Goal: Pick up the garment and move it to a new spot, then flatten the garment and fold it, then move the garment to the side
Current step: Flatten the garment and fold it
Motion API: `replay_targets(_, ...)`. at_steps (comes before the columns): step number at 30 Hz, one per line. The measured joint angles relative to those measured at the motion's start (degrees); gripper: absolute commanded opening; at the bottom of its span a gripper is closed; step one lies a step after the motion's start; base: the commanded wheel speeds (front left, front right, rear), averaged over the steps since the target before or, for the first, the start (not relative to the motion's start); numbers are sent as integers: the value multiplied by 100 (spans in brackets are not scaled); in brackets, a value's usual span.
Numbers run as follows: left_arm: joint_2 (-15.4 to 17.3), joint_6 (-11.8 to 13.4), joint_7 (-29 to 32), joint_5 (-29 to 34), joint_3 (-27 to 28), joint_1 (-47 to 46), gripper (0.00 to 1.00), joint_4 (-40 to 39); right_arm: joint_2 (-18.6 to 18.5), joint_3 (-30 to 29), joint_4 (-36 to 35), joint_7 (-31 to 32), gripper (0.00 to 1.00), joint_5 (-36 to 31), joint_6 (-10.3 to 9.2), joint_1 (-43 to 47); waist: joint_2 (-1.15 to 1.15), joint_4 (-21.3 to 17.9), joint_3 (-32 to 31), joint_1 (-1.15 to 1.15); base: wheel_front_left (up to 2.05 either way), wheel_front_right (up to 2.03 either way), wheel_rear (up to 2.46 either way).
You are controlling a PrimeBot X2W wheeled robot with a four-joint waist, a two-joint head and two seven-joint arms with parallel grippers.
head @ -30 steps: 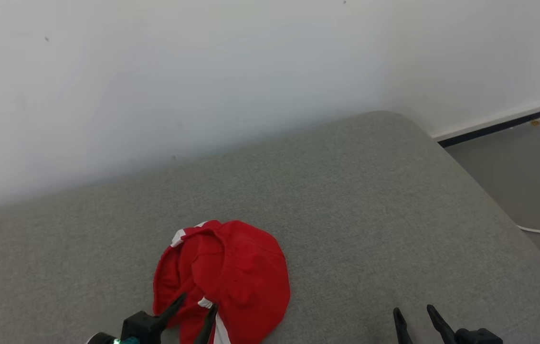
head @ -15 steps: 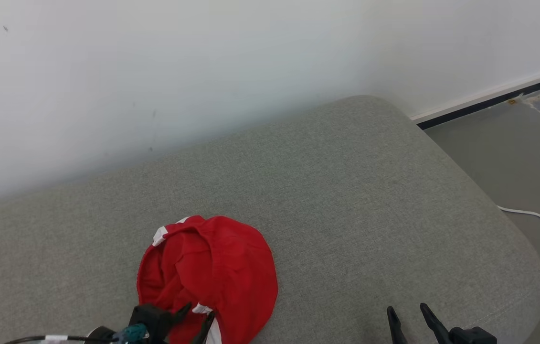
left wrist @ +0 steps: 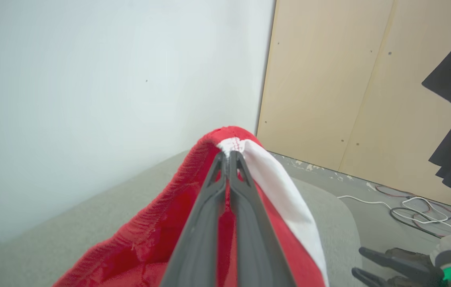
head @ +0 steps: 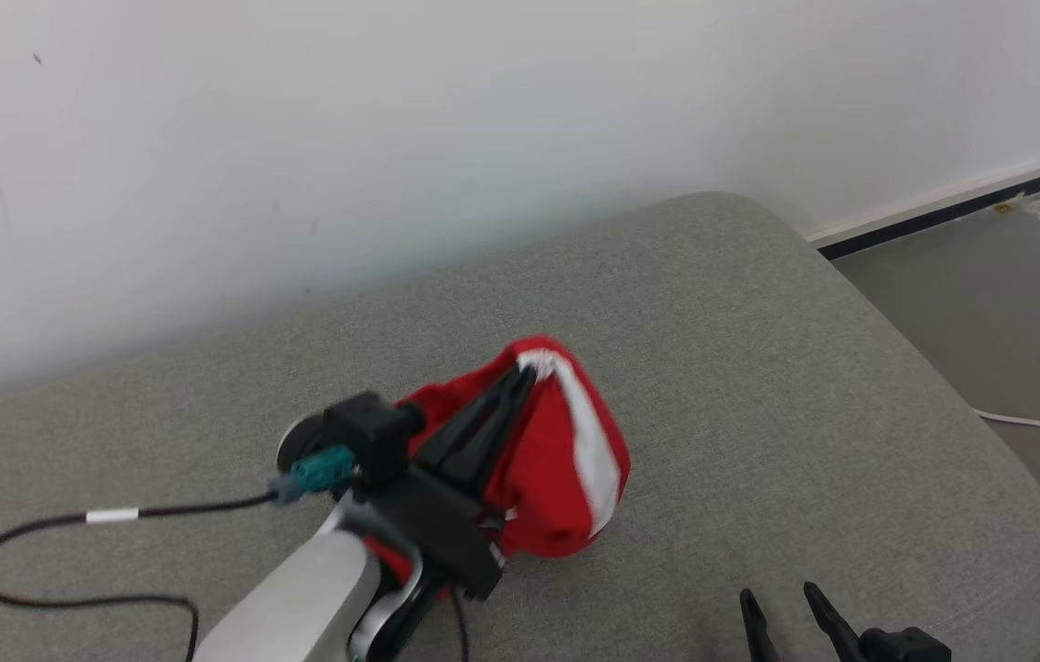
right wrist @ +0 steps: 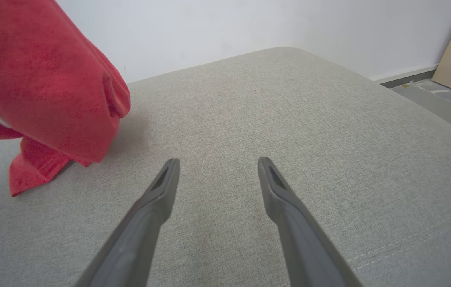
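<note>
Garment [head: 565, 478], red with a white stripe, is pinched at its edge by the left gripper [head: 527, 372] above the grey cushion [head: 759, 368], while the right gripper [head: 777, 602] at five o'clock stands spread.

Silver forearm [head: 299, 598], black left hand [head: 526, 371] — long dark fingers [head: 481, 430], teal connector [head: 322, 466], black cable [head: 193, 507]

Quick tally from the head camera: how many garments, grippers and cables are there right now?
Garments: 1, the red garment
Grippers: 2, the left gripper and the right gripper
Cables: 2, a black cable and a white cable
Total: 5
</note>
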Motion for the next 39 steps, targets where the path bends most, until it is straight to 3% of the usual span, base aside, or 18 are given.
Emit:
replay_targets(6, -903, 252, -220, -145, 411, -1134, 0, -110, 1, 113, 21, 32, 100, -1, 0, -22, 0, -5, -79, 0, 0, 0, 0)
replay_targets(10, -1088, 604, -157, -669, 724, -1279, 0, -130, 1, 92, 24, 25, 100, -1, 0, -31, 0, -19, -110, 0, 0, 0, 0)
replay_targets(14, -931, 1085, 192, -593, 677, -985, 0, 147, 0, 13, 18, 0, 100, 2, 0, 35, 0, 95, -98, -1, 0, 0, 0)
replay_targets(20, -454, 1372, 764, -1193, 799, 548, 0, 541, 3, -4, -19, -3, 100, 16, 0, 43, 0, 395, -53, 0, 0, 0, 0)
replay_targets(26, -142, 1400, 1037, -1773, 1028, 1637, 0, 591, 2, 10, -73, 31, 100, 15, 0, 51, 0, 760, -27, 0, 0, 0, 0)
replay_targets(31, -151, 1311, 861, -1906, 1096, 1904, 0, 523, -1, 65, -188, 208, 100, 15, 0, 5, 0, 1020, -7, 0, 0, 0, 0)
replay_targets(39, -261, 1192, 624, -1919, 1055, 1981, 0, 377, -13, -475, -386, 1847, 100, -78, 0, -452, 0, 1167, 104, 0, 0, 0, 0)
